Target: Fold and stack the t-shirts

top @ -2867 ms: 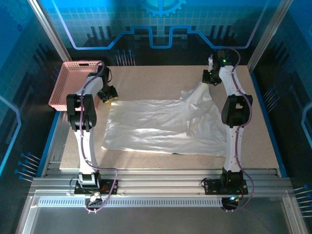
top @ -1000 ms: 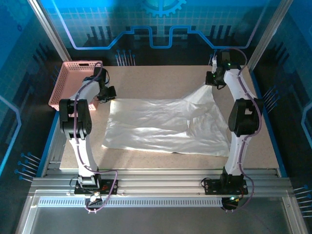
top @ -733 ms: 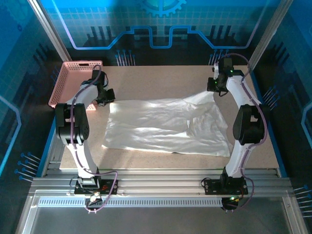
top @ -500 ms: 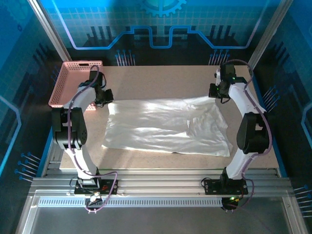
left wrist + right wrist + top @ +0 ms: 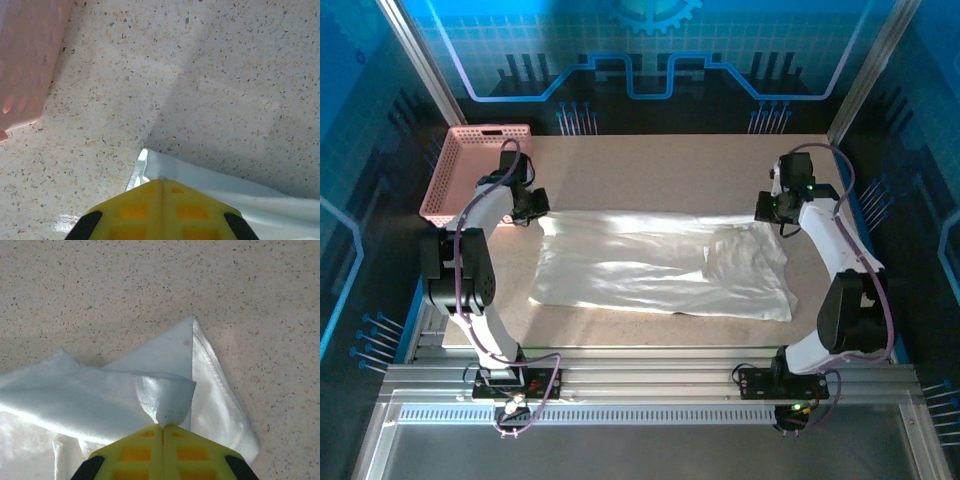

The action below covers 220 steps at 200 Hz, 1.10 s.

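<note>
Pink basket [image 5: 485, 131] near t-shirt [image 5: 650, 265], apparently apart

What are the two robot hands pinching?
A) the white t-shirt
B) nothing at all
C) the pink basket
A: the left gripper and the right gripper are each shut on an edge of the white t-shirt, which lies spread on the table between them.

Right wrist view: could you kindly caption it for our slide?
Right gripper pinching a fold of the white t-shirt above the speckled table.
</note>
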Motion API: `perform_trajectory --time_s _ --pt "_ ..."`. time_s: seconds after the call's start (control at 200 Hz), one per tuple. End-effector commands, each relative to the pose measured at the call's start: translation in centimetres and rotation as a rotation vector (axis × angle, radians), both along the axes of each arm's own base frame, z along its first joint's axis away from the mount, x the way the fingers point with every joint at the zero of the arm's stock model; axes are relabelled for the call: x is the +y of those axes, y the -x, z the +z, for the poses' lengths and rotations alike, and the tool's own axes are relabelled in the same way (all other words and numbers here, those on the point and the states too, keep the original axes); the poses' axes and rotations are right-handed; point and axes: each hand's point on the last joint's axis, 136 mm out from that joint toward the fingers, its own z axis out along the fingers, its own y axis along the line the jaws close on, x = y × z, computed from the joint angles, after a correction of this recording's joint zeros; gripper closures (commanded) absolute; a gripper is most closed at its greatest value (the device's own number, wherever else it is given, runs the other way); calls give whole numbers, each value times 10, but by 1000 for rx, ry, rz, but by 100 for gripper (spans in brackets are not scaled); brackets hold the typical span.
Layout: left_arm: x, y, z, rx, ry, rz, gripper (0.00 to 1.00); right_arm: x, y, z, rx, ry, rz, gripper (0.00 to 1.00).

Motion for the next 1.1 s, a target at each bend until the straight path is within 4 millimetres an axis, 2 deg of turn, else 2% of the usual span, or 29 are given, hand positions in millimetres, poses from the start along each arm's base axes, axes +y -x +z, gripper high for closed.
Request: perform_trajectory --time_s 0.0,0.26,0.5,0.765,0.885,0.91,1.095 --pt "9 3 12 -31 -31 9 100 -11 12 8 -18 -1 -48 100" --pt "10 14 14 -31 -39 21 100 -14 39 5 -14 -34 -84 100" --pt "8 33 8 -7 -26 44 100 -14 64 -5 15 -62 -111 100" --pt "11 59 -7 64 -30 95 100 -17 97 -29 92 -79 -165 100" --pt "13 68 -14 92 -39 113 100 -16 109 -33 106 -95 -187 100" --pt "13 70 -15 97 -42 116 100 -15 117 -42 135 -102 -191 100" --pt "15 82 -21 124 -56 123 100 -13 143 -56 194 -113 -228 100"
